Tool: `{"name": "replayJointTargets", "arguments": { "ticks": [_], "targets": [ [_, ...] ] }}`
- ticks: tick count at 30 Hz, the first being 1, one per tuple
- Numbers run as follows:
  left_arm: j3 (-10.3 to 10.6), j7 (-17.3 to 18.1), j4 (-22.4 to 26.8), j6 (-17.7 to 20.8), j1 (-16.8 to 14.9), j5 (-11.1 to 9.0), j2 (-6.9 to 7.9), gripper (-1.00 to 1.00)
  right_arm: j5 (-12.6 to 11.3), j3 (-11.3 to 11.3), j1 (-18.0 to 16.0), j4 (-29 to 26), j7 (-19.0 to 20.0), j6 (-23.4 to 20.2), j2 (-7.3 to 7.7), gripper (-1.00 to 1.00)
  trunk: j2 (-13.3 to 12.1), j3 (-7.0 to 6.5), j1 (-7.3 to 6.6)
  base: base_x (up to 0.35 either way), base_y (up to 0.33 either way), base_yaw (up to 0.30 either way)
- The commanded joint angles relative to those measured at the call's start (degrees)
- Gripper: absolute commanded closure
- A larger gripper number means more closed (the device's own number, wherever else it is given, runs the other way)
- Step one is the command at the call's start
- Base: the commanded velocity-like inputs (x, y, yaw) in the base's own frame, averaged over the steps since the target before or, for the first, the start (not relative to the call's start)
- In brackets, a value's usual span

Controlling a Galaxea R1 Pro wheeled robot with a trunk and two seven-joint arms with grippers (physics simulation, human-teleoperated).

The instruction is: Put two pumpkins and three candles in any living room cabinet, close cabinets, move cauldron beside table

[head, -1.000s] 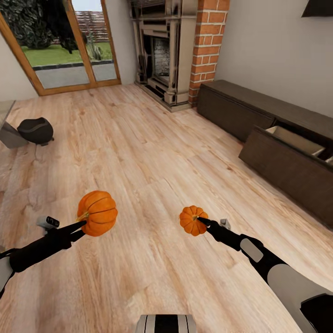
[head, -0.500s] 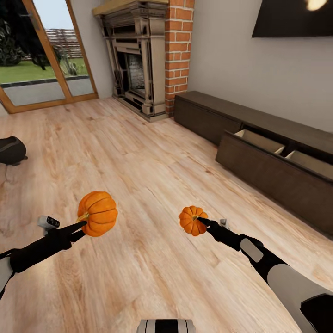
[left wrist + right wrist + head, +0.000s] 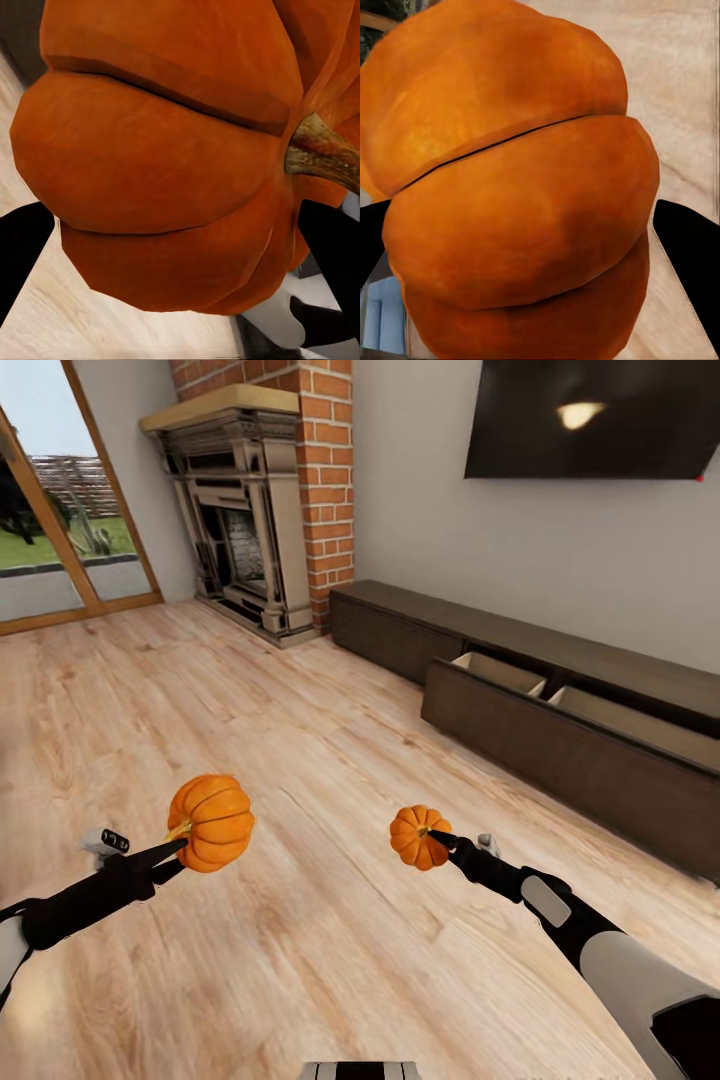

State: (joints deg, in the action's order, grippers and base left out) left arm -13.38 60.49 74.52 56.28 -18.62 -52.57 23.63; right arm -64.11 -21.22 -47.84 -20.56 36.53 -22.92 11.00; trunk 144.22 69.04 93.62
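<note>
Over pale wood floor [image 3: 300, 740], each tool grips a pumpkin: left tool [image 3: 178, 847]; right tool [image 3: 436, 838]; cabinet [image 3: 560, 745] drawer open.

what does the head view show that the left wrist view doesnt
Head view alone: the right gripper holding a pumpkin, the cabinet with open drawers, fireplace, TV.
Left wrist view alone: the left pumpkin's stem close up.
Both: the left pumpkin, left gripper and wooden floor.

cabinet [image 3: 560, 730] right, fireplace [image 3: 240, 530] beyond it
</note>
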Motion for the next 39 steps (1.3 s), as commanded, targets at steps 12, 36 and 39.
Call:
{"name": "replayJointTargets", "arguments": {
  "ticks": [12,36,39],
  "targets": [
    [-0.07,0.07,0.01,0.49,-0.01,-0.54,0.01,1.0,-0.75,-0.13,-0.06,0.01,0.03,-0.37,-0.02,1.0,-0.14,-2.62,-0.32,0.0,0.0,-0.286],
    [-0.07,0.16,0.01,0.49,-0.01,-0.71,0.01,1.0,-0.75,-0.13,-0.05,0.03,0.09,-0.37,-0.02,1.0,-0.25,-4.4,-0.53,0.0,0.0,-0.285],
    [-0.07,0.16,0.01,0.49,-0.01,-0.7,0.01,1.0,-0.75,-0.13,-0.04,0.07,0.1,-0.37,-0.02,1.0,-0.25,-4.4,-0.53,0.0,0.0,-0.285]
  ]
}}
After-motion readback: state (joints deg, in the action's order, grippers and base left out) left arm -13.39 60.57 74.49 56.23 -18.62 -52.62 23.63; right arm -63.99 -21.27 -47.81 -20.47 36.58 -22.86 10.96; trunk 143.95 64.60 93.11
